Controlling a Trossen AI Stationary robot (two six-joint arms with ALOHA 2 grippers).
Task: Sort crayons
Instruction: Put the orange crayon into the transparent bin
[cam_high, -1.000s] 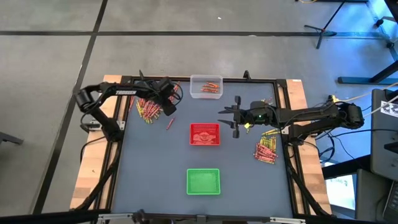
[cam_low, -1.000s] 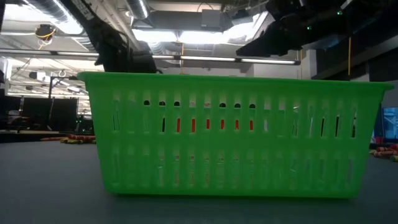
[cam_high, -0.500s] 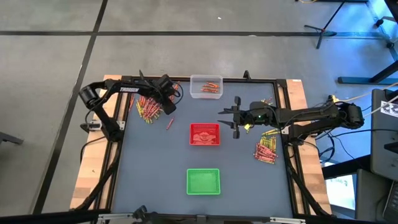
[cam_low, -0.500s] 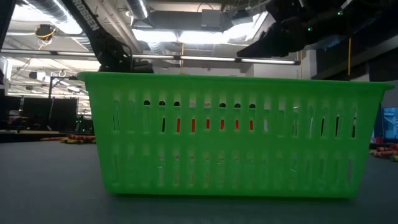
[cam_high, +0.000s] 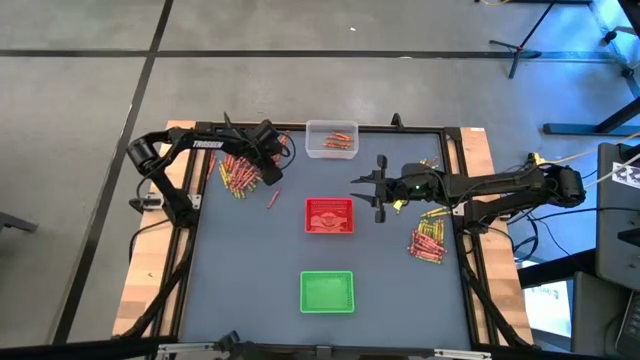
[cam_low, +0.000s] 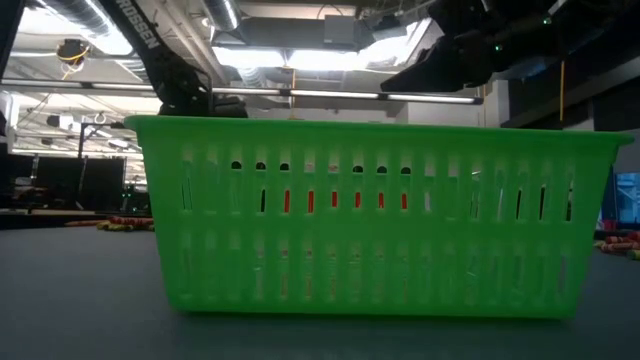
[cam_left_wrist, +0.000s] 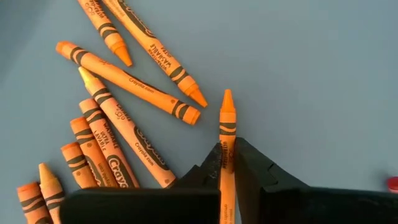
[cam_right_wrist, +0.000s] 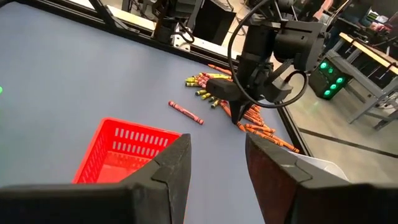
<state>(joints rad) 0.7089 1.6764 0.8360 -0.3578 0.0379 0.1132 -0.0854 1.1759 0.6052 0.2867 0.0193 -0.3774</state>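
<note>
My left gripper (cam_high: 268, 172) points down at the right edge of the far-left pile of crayons (cam_high: 238, 175) and is shut on one orange crayon (cam_left_wrist: 227, 134). Several more orange crayons (cam_left_wrist: 127, 74) lie flat on the table beside it. One red crayon (cam_high: 271, 200) lies alone nearer the red tray (cam_high: 329, 215). My right gripper (cam_high: 380, 190) hovers open, with nothing between its fingers, just right of the red tray. A second pile of crayons (cam_high: 428, 240) lies at the table's right. My left gripper pinches the orange crayon's paper-wrapped shaft (cam_left_wrist: 226, 154) between its two fingers (cam_left_wrist: 211, 168), coming from above and pointing steeply down. The pointed tip (cam_left_wrist: 227, 99) sticks out beyond the fingertips. Whether the crayon still rests on the table cannot be told.
A clear tray (cam_high: 331, 140) holding orange crayons stands at the far edge. The green tray (cam_high: 327, 291) stands toward the near edge and fills the low view. Bare grey table lies between the trays and at the near left.
My left arm has come down a little over the crayon pile and turned slightly in the first half second, then kept still.
</note>
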